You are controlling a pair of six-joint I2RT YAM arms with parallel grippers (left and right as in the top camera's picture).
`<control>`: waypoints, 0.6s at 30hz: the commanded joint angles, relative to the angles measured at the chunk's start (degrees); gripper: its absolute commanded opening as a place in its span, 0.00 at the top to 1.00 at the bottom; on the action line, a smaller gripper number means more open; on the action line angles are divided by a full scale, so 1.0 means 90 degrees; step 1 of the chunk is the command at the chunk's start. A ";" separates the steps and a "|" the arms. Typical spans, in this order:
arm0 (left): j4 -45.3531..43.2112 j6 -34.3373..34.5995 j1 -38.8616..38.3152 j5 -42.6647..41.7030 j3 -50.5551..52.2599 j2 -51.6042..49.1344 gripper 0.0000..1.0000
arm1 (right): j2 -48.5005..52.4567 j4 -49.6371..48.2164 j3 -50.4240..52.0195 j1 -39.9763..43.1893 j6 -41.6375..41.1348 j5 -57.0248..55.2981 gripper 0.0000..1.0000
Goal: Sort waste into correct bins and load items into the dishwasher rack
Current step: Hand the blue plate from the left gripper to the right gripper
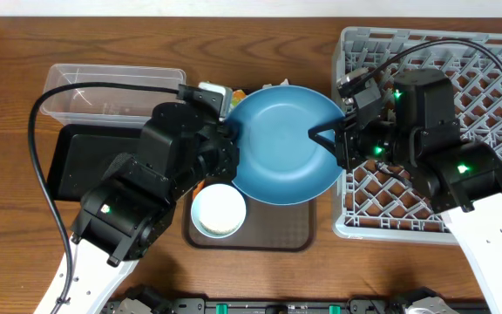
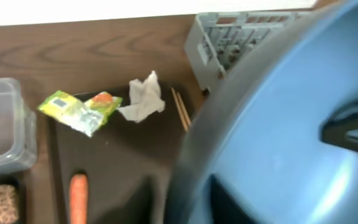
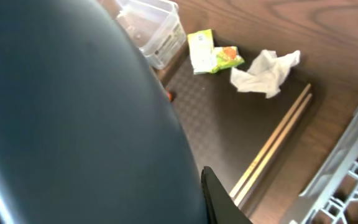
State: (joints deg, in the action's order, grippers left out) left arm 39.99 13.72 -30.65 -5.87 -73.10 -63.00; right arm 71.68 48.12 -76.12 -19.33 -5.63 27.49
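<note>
The light-blue plate (image 1: 281, 144) hangs tilted above the brown serving tray (image 1: 264, 237), spanning both arms. My right gripper (image 1: 325, 139) is shut on its right rim; one finger (image 3: 219, 199) lies tight against the plate's edge (image 3: 73, 124). My left gripper (image 1: 234, 144) sits at the left rim, with a finger (image 2: 229, 202) over the plate's face (image 2: 291, 124); its jaw gap is hidden. On the tray lie the tissue (image 2: 143, 99), wrapper (image 2: 79, 109), carrot (image 2: 78, 196) and chopsticks (image 2: 181, 109). The white bowl (image 1: 218, 211) stands at the tray's front.
The grey dishwasher rack (image 1: 356, 218) fills the right side, right behind my right arm. The clear tub (image 1: 111, 92) and the black tray (image 1: 72, 157) lie at the left. A brown food scrap (image 2: 2, 202) rests in the black tray.
</note>
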 commanded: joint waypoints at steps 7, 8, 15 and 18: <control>-0.0029 0.0053 -0.0032 -0.0090 -0.0061 0.0146 0.02 | -0.0408 0.0352 -0.0063 0.0597 -0.0257 -0.3456 0.99; -0.0029 0.0053 -0.0032 -0.0090 -0.0061 0.0163 0.02 | -0.0427 0.0396 -0.0063 0.0729 -0.0328 -0.4265 0.99; -0.0010 0.0056 -0.0032 -0.0090 -0.0061 0.0233 0.02 | -0.0338 0.0087 -0.0061 0.1598 -0.0367 -0.9022 0.99; 0.0036 0.0053 -0.0032 -0.0090 -0.0061 0.0233 0.02 | -0.0170 -0.0257 -0.0061 0.2025 -0.0131 -0.9753 0.99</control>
State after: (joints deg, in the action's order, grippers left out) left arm 40.07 13.93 -30.83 -6.09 -73.10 -61.36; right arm 69.08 47.64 -76.12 -4.23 -7.40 -41.21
